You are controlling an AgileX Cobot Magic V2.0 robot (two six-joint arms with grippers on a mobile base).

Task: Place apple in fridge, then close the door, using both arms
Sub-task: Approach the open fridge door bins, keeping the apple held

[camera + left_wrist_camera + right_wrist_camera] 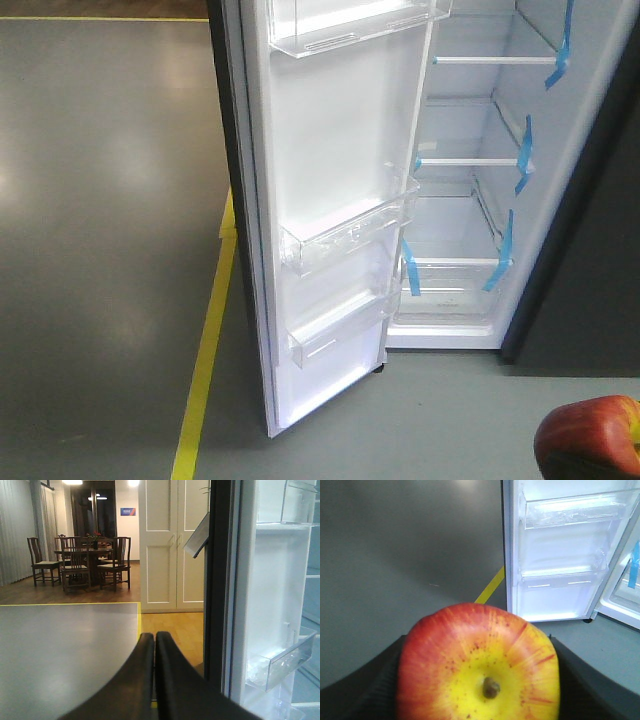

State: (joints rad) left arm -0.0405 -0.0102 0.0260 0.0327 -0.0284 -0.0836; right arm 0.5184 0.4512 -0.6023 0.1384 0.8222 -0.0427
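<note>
So yeah, the apple (479,662) is being gripped in the right fingers (365,695), well short of the open fridge (465,125) ahead, while the left fingers (130,690) are being held pressed together, empty, nearer the door (265,605).

A: Smooth, glossy red-and-yellow round apple (477,662), finely speckled.
B: Clear shiny plastic door bins (345,235); smooth white plastic door lining (330,130).
A: Matt black left tool (154,637); grey floor (100,200) smooth, with dull sheen.

Left hand (154,639) matt black straight tapered fingers (172,680), right hand (479,675) black textured pads (367,692)
</note>
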